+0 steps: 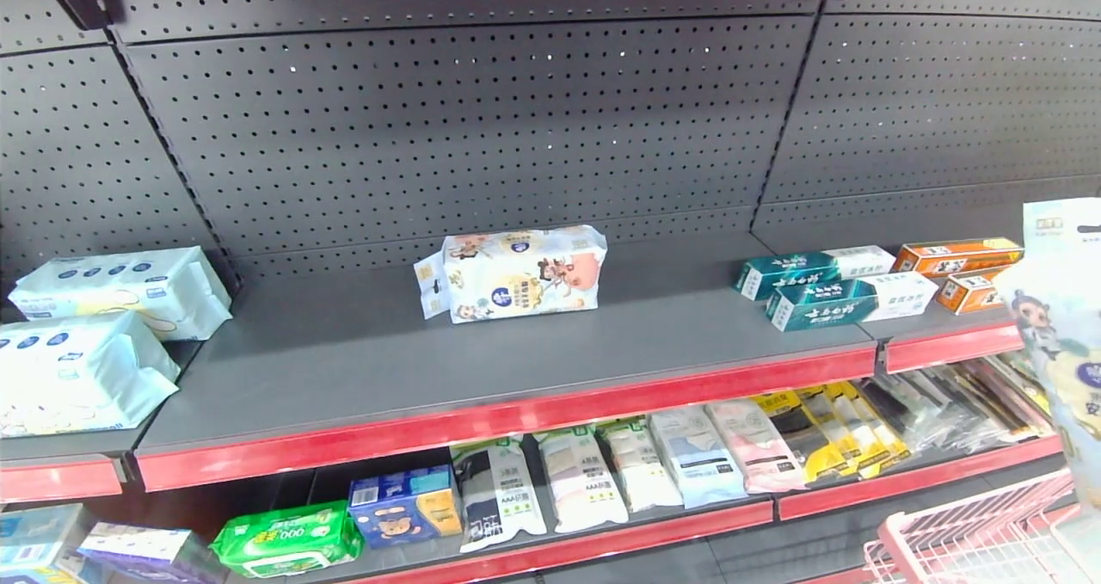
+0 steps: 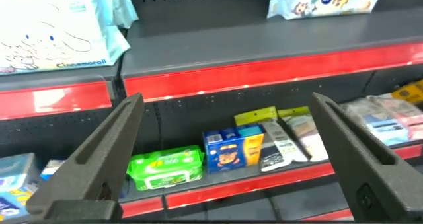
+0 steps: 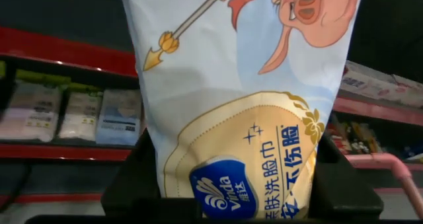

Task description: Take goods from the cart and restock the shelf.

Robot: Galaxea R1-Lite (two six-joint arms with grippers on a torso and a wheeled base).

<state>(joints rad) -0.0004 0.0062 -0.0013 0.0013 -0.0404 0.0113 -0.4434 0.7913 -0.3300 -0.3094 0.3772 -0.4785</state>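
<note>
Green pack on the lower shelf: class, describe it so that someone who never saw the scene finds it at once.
Find the lower shelf, below the red-edged upper shelf, and follow it leftward. The green pack lies flat there, next to a blue box. It alone is bright green all over.

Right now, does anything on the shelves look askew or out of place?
Mildly. The lone cartoon tissue pack sits slightly angled to the red edge of the upper shelf, and the two pale blue packs at left lie tilted. Nothing looks spilled or damaged.
</note>
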